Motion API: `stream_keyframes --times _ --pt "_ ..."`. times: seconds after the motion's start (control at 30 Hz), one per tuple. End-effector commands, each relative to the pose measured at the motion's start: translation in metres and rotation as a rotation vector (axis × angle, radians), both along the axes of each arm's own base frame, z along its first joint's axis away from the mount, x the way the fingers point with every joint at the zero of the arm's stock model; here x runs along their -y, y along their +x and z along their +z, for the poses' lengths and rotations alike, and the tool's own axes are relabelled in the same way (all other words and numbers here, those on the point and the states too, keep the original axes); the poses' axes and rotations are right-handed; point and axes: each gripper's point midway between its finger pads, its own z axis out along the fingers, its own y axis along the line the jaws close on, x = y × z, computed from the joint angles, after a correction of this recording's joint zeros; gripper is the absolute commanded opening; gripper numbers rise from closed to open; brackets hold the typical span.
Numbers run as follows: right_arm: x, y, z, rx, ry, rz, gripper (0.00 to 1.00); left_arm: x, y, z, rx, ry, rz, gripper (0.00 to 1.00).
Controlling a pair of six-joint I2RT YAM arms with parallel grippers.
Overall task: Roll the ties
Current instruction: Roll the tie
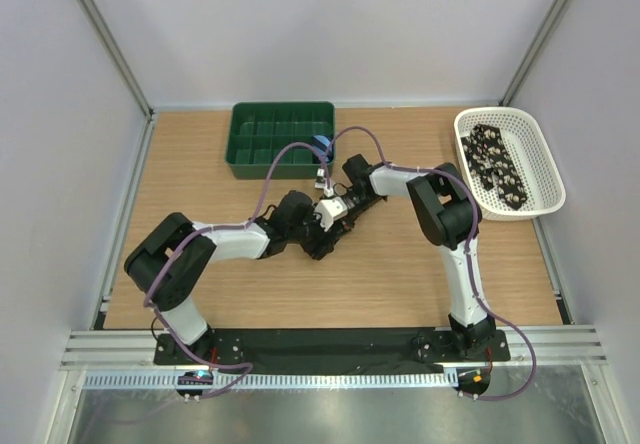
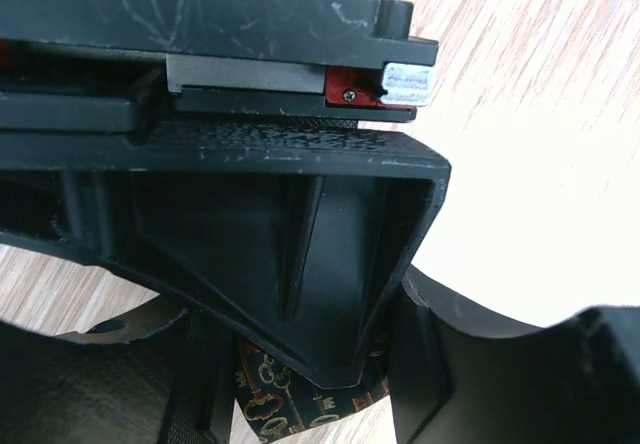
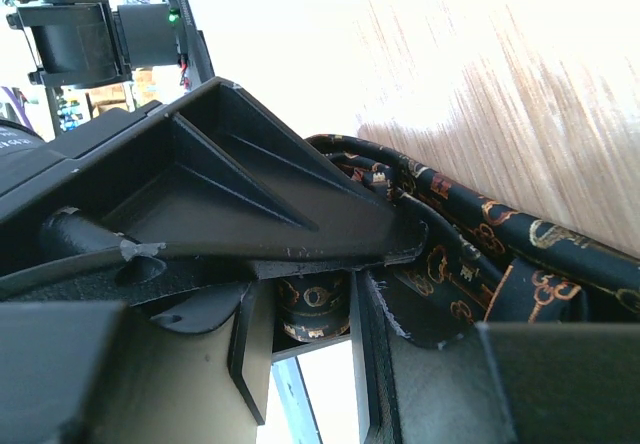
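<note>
A dark tie with an orange key pattern is held between my two grippers at the middle of the table. In the right wrist view its loose folds (image 3: 470, 254) lie to the right, and a rolled part sits between my right gripper's (image 3: 305, 314) pads. In the left wrist view a strip of the tie (image 2: 290, 404) shows between my left gripper's (image 2: 300, 409) fingers, under the other gripper's ribbed finger. In the top view the left gripper (image 1: 314, 234) and right gripper (image 1: 329, 214) touch and hide the tie. Black ties with pale spots (image 1: 497, 166) lie in the basket.
A white plastic basket (image 1: 545, 164) stands at the back right. A green compartment bin (image 1: 280, 139) stands at the back centre, with a small blue striped roll (image 1: 320, 146) at its right end. Grey walls close in the table on three sides.
</note>
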Motion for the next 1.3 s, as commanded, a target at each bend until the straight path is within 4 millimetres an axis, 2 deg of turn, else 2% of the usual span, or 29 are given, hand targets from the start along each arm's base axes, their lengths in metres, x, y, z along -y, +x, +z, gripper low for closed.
stream_keyframes --times 0.0,0.07,0.13,0.17,0.33,0.47,0.6,0.7,0.77,0.97,1.27 --pt "0.002 0.012 -0.008 0.081 -0.022 0.002 0.11 0.005 -0.003 0.001 0.005 0.005 -0.04 0.52" --pt "0.003 0.015 -0.008 0.083 -0.028 -0.006 0.13 0.003 -0.004 -0.002 0.007 0.017 -0.04 0.5" --pt "0.003 0.015 -0.005 0.091 -0.029 -0.006 0.19 0.002 -0.006 -0.006 0.003 0.029 -0.039 0.47" --pt "0.004 0.016 -0.005 0.094 -0.034 -0.01 0.2 0.001 -0.005 -0.006 0.001 0.032 -0.036 0.42" --pt "0.006 0.018 0.009 0.12 -0.046 -0.026 0.26 0.0 -0.007 -0.011 -0.016 0.049 -0.043 0.31" --pt "0.008 0.025 0.017 0.141 -0.033 -0.065 0.4 -0.001 -0.01 -0.012 -0.031 0.058 -0.051 0.22" --pt "0.012 0.028 0.017 0.135 -0.022 -0.08 0.47 -0.003 -0.013 -0.016 -0.043 0.06 -0.052 0.21" --pt "0.011 0.029 0.019 0.136 -0.01 -0.082 0.48 -0.003 -0.014 -0.018 -0.05 0.062 -0.053 0.21" --pt "0.011 0.03 0.02 0.138 -0.002 -0.082 0.53 -0.003 -0.013 -0.019 -0.049 0.065 -0.054 0.21" --pt "0.012 0.032 0.028 0.141 0.013 -0.099 0.57 -0.003 -0.014 -0.021 -0.058 0.073 -0.056 0.19" --pt "0.021 0.042 0.051 0.156 0.056 -0.165 0.49 -0.003 -0.016 -0.025 -0.076 0.082 -0.059 0.17"
